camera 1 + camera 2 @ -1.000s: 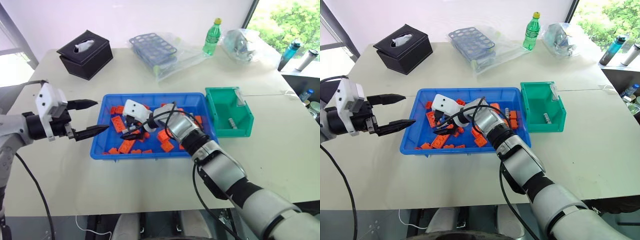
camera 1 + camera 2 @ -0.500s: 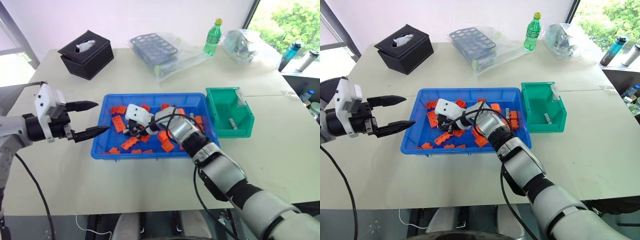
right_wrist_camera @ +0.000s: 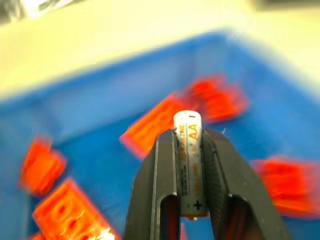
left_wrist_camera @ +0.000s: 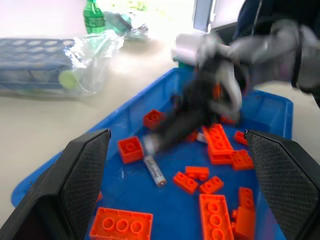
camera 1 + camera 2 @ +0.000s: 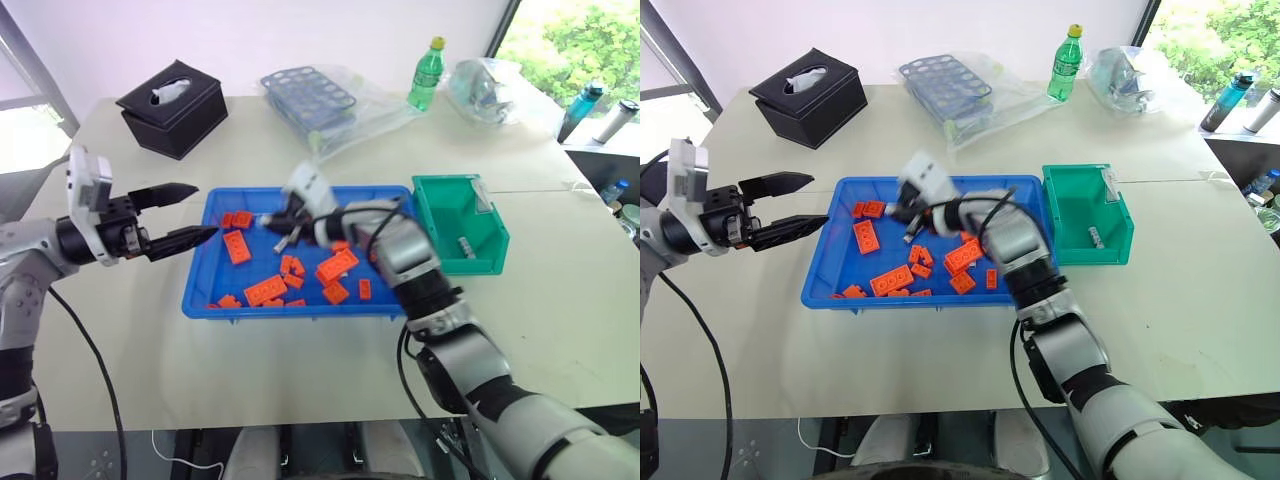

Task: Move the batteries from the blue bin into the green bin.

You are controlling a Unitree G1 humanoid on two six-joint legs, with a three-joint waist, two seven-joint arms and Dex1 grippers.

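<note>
The blue bin [image 5: 300, 309] lies mid-table, strewn with orange bricks [image 5: 264, 290]. My right gripper [image 5: 273, 222] hovers above the bin's far left part, shut on a silver-grey AA battery [image 3: 189, 159] that stands between its fingers [image 3: 159, 170]. Another battery [image 4: 154, 171] lies on the bin floor just below it. The green bin [image 5: 490, 225] stands against the blue bin's right end, with one battery [image 5: 464, 245] inside. My left gripper [image 5: 205, 210] is open at the blue bin's left rim, pointing across it with nothing between its fingers.
A black tissue box [image 5: 172, 105] sits at the back left. A dark-blue tube rack in a plastic bag [image 5: 310, 100], a green bottle [image 5: 424, 72] and a crumpled clear bag [image 5: 485, 88] line the far edge. Bare table lies in front of the bins.
My right gripper closed on a battery among the bricks, then rose and swung toward the bin's far side with it. Some bricks shifted. The left gripper stayed about where it was.
</note>
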